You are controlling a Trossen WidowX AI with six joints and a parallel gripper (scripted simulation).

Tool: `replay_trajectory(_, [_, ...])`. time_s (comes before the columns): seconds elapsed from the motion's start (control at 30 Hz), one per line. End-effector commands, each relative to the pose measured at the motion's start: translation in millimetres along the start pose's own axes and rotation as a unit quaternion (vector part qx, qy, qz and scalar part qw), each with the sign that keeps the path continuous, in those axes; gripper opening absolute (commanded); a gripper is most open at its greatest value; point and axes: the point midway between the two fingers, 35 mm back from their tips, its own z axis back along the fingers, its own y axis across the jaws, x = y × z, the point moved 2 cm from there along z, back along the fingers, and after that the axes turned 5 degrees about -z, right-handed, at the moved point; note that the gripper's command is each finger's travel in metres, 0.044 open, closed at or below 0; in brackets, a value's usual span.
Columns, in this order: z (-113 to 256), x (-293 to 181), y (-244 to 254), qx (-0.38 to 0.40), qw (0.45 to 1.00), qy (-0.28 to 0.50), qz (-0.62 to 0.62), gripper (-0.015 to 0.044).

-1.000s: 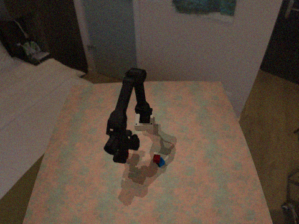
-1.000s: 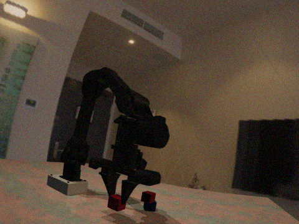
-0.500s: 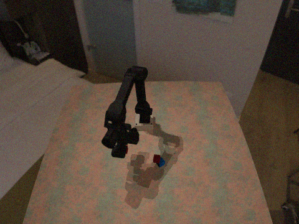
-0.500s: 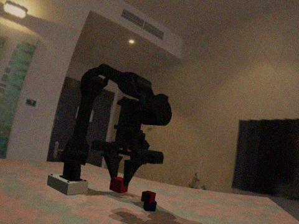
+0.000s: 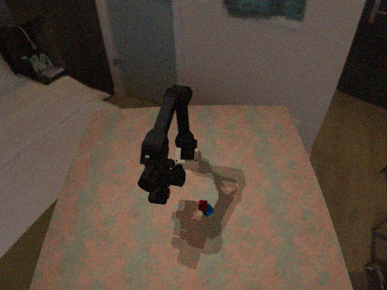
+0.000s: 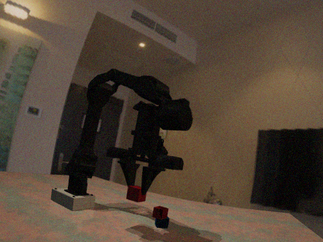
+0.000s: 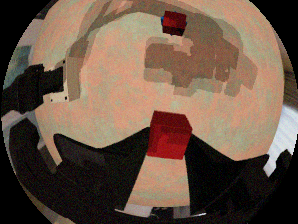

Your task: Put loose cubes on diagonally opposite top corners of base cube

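My gripper (image 6: 137, 190) (image 7: 168, 134) is shut on a red cube (image 6: 134, 195) (image 7: 168, 142) and holds it above the table, to the left of the base cube in the exterior view. In the top view the arm hides the held cube and the fingertips. The blue base cube (image 5: 209, 209) (image 6: 162, 223) stands on the table. The other red cube (image 5: 202, 205) (image 6: 160, 212) (image 7: 174, 20) rests on top of it, offset towards one corner. In the wrist view it hides nearly all of the blue cube.
The arm's pale mounting block (image 6: 72, 201) (image 7: 60, 96) stands on the patterned table (image 5: 262, 169), behind the cubes in the top view. The arm's shadow falls across the table around the base cube. A white bed-like surface (image 5: 36, 137) lies beyond the table's left edge.
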Motion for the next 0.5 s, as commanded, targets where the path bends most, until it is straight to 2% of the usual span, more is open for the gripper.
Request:
replay_trajectory(0.0, [-1,12,-3,-0.001,1.0,-0.001,-0.004,0.0105])
replay_trajectory(0.47, [-2,55,-8,-0.005,1.0,-0.006,-0.018,0.0105])
